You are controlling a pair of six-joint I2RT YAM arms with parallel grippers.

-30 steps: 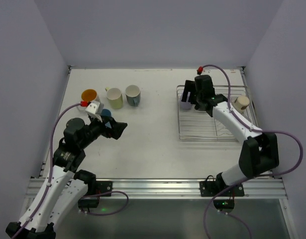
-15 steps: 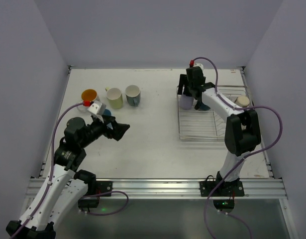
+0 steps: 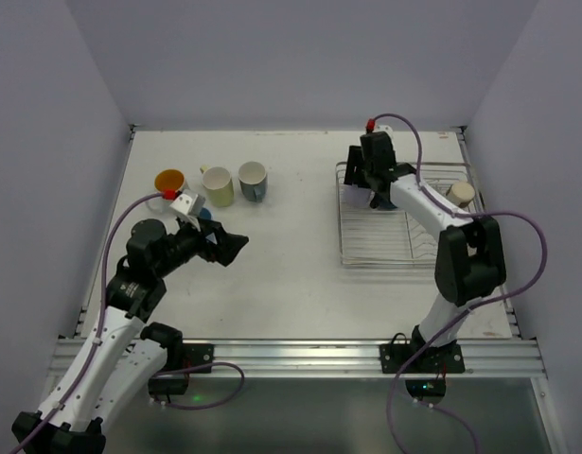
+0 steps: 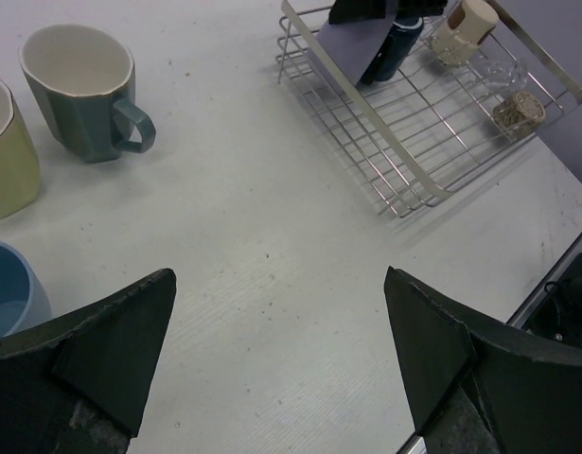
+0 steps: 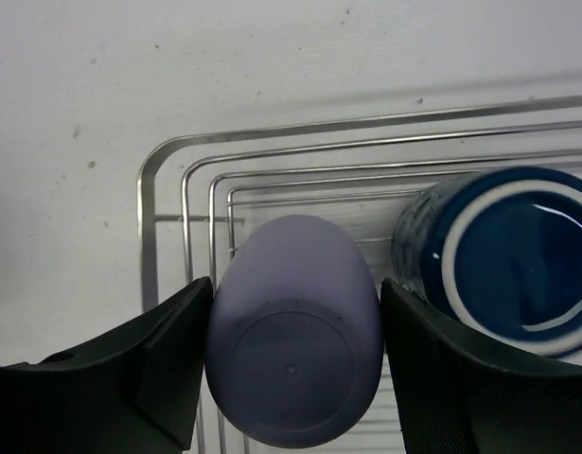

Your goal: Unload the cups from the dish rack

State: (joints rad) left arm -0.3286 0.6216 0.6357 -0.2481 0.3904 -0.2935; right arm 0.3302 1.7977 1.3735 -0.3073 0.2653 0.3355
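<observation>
From overhead I had the left gripper (image 3: 224, 248) hanging over the bare table (image 3: 291, 284), its jaws spread wide with nothing between them. The left wrist camera confirmed that: both fingers (image 4: 111, 340) stood well apart above white tabletop. That camera also gave me the light blue cup (image 4: 11, 284) at its left edge, which the arm mostly hid from above. Behind the arm the orange-inside cup (image 3: 168, 180), the pale yellow-green cup (image 3: 218, 186) and the grey cup (image 3: 252, 180) stood upright in a row on the table, outside the dish rack (image 3: 385, 251).

Over on the right, the overhead view showed the right gripper (image 3: 366, 189) down in the rack's far left corner, covering most of what was under it. The right wrist camera filled in the rest. The lavender cup (image 5: 292, 378) lay base toward the lens inside the rack, and both fingers (image 5: 167, 369) were pressed against its sides, so the jaws were clamped on it. The navy cup (image 5: 503, 255) was just beside it on the right. The cream cup (image 3: 459, 194) was at the rack's far right.
</observation>
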